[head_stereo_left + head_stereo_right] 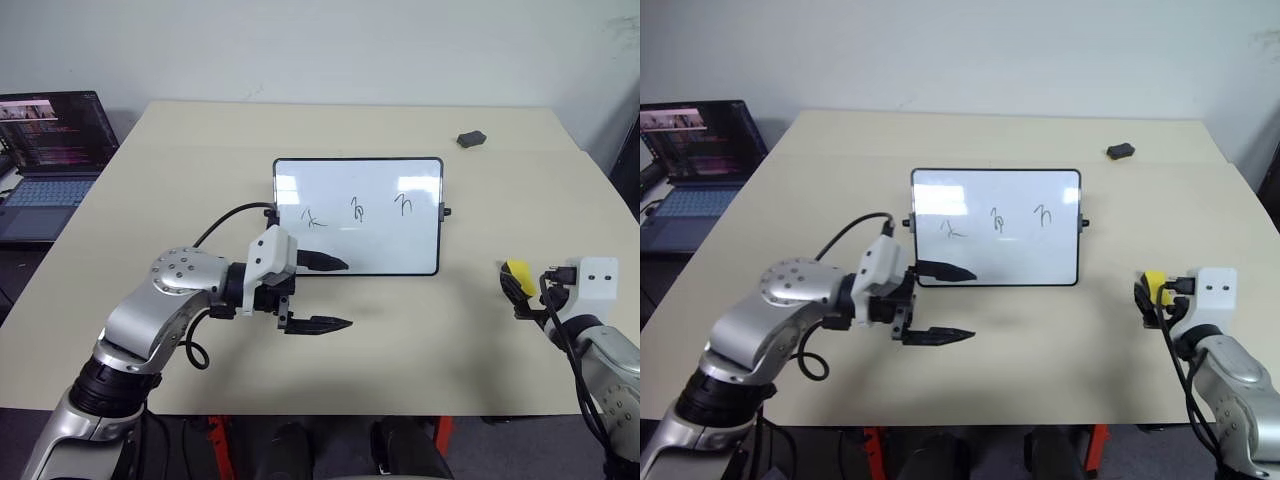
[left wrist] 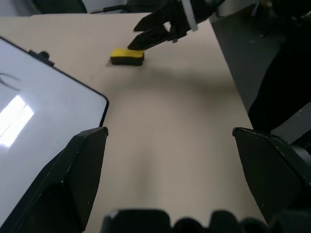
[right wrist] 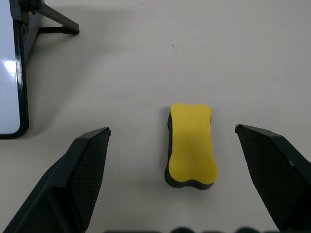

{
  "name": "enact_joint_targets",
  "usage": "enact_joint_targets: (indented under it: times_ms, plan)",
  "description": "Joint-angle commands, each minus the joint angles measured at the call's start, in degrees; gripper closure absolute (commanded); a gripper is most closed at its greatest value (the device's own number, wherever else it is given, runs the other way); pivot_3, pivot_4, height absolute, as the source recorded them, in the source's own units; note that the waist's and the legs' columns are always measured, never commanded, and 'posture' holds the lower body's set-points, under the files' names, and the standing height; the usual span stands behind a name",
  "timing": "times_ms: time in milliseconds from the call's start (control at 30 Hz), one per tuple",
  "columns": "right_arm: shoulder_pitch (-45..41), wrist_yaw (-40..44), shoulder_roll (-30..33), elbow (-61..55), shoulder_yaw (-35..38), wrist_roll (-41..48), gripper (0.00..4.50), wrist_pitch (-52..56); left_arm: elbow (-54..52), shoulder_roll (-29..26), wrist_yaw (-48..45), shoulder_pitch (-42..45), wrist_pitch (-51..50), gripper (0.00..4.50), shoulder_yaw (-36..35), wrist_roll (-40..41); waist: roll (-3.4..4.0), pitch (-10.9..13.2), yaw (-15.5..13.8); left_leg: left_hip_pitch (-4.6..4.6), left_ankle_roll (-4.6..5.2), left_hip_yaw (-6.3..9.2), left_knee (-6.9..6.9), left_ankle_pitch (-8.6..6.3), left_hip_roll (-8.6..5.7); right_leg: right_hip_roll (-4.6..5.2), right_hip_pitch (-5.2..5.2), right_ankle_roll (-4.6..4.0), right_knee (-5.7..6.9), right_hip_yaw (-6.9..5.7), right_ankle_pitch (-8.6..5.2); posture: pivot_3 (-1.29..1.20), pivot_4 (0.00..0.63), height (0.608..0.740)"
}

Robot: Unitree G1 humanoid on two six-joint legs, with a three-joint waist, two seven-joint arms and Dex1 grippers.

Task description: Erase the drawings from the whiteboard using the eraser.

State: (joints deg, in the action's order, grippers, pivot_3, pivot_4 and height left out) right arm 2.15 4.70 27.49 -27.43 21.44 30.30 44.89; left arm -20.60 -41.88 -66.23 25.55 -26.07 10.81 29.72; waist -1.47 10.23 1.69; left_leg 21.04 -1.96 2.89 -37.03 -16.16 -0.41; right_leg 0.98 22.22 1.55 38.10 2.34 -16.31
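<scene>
A: How far along is it?

B: Barely begun. The whiteboard (image 1: 358, 215) stands mid-tabletop (image 1: 150, 200) with all three drawings (image 1: 358, 209) intact, and the eraser (image 3: 190, 144) lies flat at the near right, ungrasped.

A: And the hands?

B: The right hand (image 3: 172, 182) hovers spread wide around the eraser; the left hand (image 1: 318, 294) waits released at the board's near left corner.

A: Obstacles?

B: None, I'd judge. The laptop (image 1: 48, 160) at far left and the grey lump (image 1: 471, 138) at far right sit well apart.

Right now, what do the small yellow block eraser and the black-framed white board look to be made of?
The small yellow block eraser: probably foam or matte plastic on top, soft rounded edges, over a dark base, maybe felt. The black-framed white board: glossy coated surface, judging by light reflections; thin frame looks like plastic.
</scene>
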Motion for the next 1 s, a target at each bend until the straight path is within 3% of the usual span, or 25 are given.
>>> enact_joint_targets:
  times_ms: [33, 267, 600, 1000]
  plan:
    - [-3.2, 0.7, 0.4, 1.4, 0.3, -0.1, 0.02, 1.0, -2.4, 0.9, -0.3, 2.0, -0.4, 0.00, 2.0, -1.2, 0.00, 0.0, 0.0, -0.01, 0.00, 0.00, 0.00, 0.00, 0.00, -0.01, 0.00, 0.00, 0.00, 0.01, 0.00, 0.00, 0.150, 0.740]
    - [-8.2, 2.0, 1.4, 9.0, 0.0, -3.2, 0.02, 0.0, -1.9, 4.1, 2.1, 3.3, -0.7, 0.00, 2.9, -2.9, 0.00, 0.0, 0.0, 0.00, 0.00, 0.04, 0.01, 0.00, 0.01, -0.02, 0.00, -0.01, 0.01, -0.04, 0.00, 0.00, 0.150, 0.740]
    - [-13.1, 5.3, 2.0, 18.4, -3.5, -8.7, 0.02, -4.3, -1.1, 3.8, 3.1, 2.8, -1.0, 0.00, 2.3, -4.1, 0.00, 0.0, 0.1, -0.02, 0.01, 0.01, -0.01, 0.00, 0.01, -0.02, 0.01, -0.01, 0.06, -0.01, 0.01, 0.00, 0.150, 0.740]
    - [-15.7, 6.4, 1.3, 23.4, -2.6, -9.9, 0.02, -5.9, -1.7, 3.3, 4.0, 1.3, -1.8, 0.00, 1.0, -3.5, 0.00, 0.0, 0.1, -0.01, 0.01, 0.01, -0.01, 0.00, 0.01, -0.01, 0.01, -0.01, 0.07, -0.01, 0.01, 0.00, 0.150, 0.740]
